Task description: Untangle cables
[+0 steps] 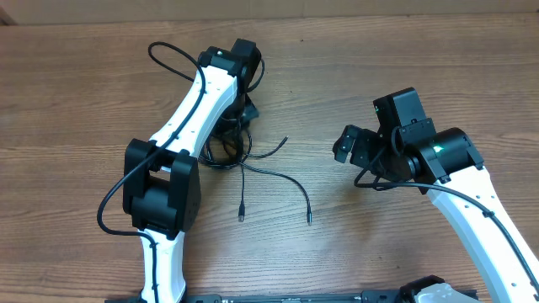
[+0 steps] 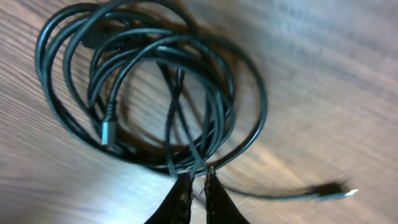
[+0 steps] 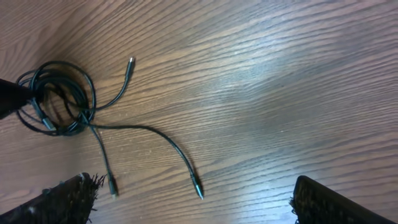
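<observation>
Cables (image 2: pixel 109 124) coiled below left gripper (image 2: pixel 198 178) tips, shut | right gripper (image 3: pixel 193 183) agape, well apart

This looks like a robotics lab bench. Two white-and-black arms, the left arm (image 1: pixel 181 118) and the right arm (image 1: pixel 472 210), stand at the near edge of a wood-grain table (image 1: pixel 379 50). Loose cables (image 1: pixel 227 147) lie on it.

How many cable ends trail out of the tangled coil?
3. One cable end points up-right of the coil, a second lies straight below it, a third lower right on the long curved strand. Others may be hidden inside the coil.
</observation>
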